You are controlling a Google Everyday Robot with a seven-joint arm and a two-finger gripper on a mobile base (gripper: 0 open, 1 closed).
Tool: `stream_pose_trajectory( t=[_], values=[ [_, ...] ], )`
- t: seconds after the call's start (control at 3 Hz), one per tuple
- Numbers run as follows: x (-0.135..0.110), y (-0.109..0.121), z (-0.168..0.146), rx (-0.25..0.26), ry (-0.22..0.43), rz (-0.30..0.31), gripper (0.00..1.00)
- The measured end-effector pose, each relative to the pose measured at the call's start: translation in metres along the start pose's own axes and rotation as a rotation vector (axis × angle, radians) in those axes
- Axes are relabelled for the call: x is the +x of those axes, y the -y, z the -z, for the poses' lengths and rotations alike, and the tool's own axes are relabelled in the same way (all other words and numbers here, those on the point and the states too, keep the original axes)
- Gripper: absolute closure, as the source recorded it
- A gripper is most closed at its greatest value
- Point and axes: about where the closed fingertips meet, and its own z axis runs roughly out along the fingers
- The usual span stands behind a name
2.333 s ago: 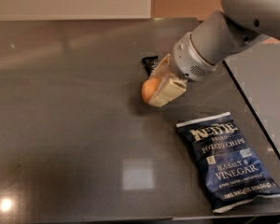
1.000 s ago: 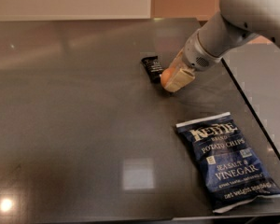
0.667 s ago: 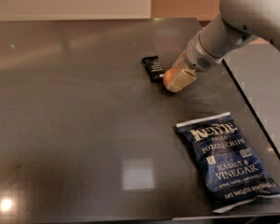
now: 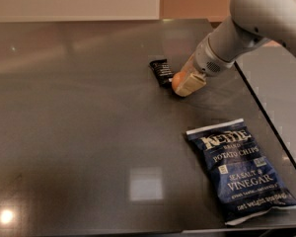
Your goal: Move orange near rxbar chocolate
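— Where's the claw (image 4: 187, 85)?

— Low over the dark worktop (image 4: 79, 132), right of the middle and toward the far side. The grey arm (image 4: 239, 31) slants down to it from the upper right corner.

— And the orange (image 4: 176, 80)?

— Right at the claw's tip. Only its left side shows past the cream-coloured end of the claw. It sits just beside the rxbar chocolate (image 4: 162, 72), at the near right end of that black wrapper. I can't tell if the two touch.

— Is the claw clenched on the fruit or has it let go?

— I cannot tell. The claw's own body covers most of the orange.

— Anything else on the worktop?

— A dark blue Kettle sea salt and vinegar chips bag (image 4: 241, 174) lies flat near the front right edge, well apart from the orange and the bar.
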Motion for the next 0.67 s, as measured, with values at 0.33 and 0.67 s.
stream_pose_trajectory(
  t=[0.33,0.67],
  values=[
    [-0.0005,-0.0007,-0.0014,-0.003,0.000,0.001,0.00],
    [-0.0006,-0.0007,-0.0015,-0.003,0.000,0.001,0.00]
  ],
)
